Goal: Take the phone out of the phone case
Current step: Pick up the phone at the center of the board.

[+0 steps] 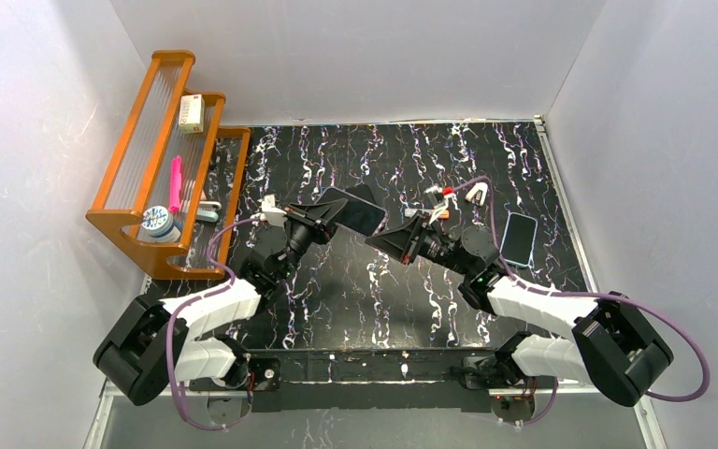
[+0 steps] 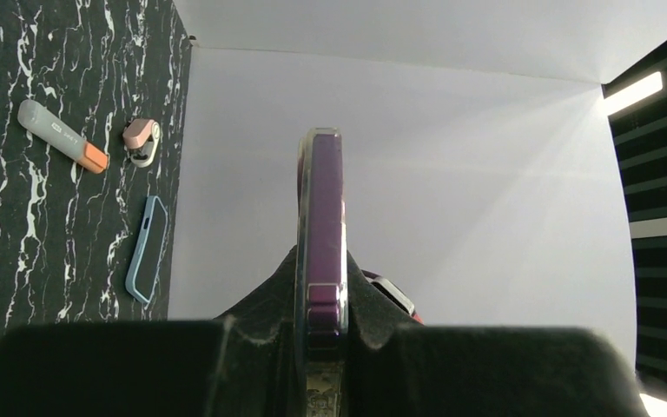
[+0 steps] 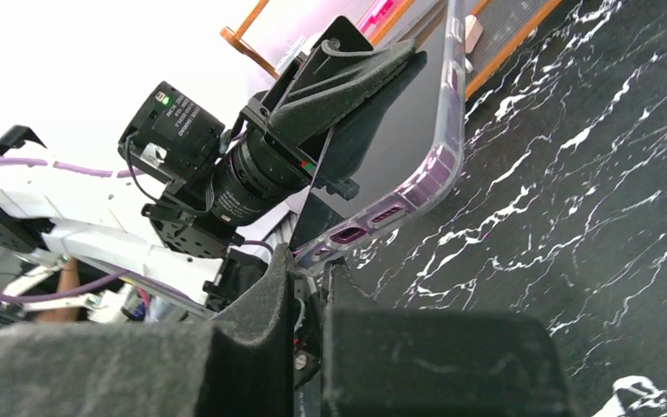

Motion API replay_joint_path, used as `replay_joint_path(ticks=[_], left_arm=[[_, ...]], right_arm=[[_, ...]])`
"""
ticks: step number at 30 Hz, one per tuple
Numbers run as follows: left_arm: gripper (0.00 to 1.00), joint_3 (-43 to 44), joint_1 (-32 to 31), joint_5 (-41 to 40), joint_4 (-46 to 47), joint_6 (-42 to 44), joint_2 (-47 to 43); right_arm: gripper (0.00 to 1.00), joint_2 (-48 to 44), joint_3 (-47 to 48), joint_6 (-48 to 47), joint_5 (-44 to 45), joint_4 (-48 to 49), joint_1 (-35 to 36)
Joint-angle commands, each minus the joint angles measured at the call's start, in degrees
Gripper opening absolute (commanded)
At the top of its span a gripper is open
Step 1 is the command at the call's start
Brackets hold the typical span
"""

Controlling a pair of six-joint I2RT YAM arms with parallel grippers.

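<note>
A: Left claw?
B: Clamped across the phone, held off the table near its centre. Right claw nips the phone case at the port end.
A: Long axis?
B: Ten o'clock to four, ports toward four

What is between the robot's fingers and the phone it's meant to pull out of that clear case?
Nothing visible but the clear case. Both arms hold the phone up off the table. The left fingers clamp across its flat faces, and the right fingers pinch a corner of the clear case. Only the case itself wraps the phone.
</note>
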Motion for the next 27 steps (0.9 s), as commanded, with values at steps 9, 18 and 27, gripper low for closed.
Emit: replay_joint_path(ticks=[9, 18, 27], left_arm=[[0.00, 5.5, -0.7, 13.0, -0.6, 2.7, 2.3], [0.00, 9.6, 3.4, 22.5, -1.3, 7.0, 4.5], [0.00, 15.6, 15.7, 35.7, -14.8, 22.1, 3.4]], right_arm=[[0.01, 2.2, 11.6, -29.3, -8.8, -12.1, -0.2], [0.01, 3.2, 15.3, -35.8, -4.4, -20.9, -0.3], [0.49, -1.5, 12.8, -33.3, 0.9, -28.2, -0.8]])
